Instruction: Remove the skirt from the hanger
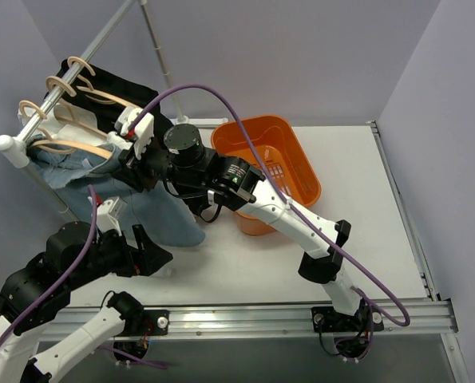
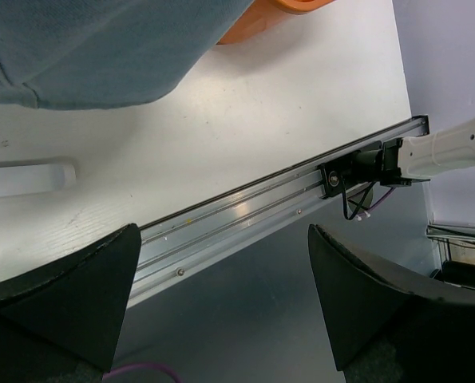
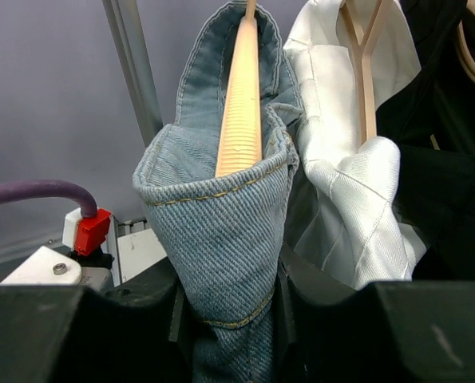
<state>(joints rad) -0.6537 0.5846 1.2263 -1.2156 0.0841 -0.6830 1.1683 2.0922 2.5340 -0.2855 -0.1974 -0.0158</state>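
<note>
The blue denim skirt [image 1: 145, 209] hangs from the front wooden hanger [image 1: 69, 146] on the rack at the left. My right gripper [image 1: 138, 163] is shut on the end of the skirt's waistband. In the right wrist view the denim [image 3: 221, 231] is pinched between the jaws, with the ribbed wooden hanger arm [image 3: 241, 104] still inside the waistband. My left gripper [image 1: 153, 255] is open and empty, well above the table's front, in front of the skirt. In the left wrist view its fingers [image 2: 77, 295] are wide apart and the skirt hem [image 2: 101, 56] shows at the top.
A white garment [image 3: 341, 159] and a black garment [image 3: 449, 167] hang on further hangers behind the skirt. An orange basket [image 1: 289, 159] stands on the table behind the right arm. The metal rack pole [image 1: 159, 48] rises at the back. A rail [image 2: 261, 209] runs along the front edge.
</note>
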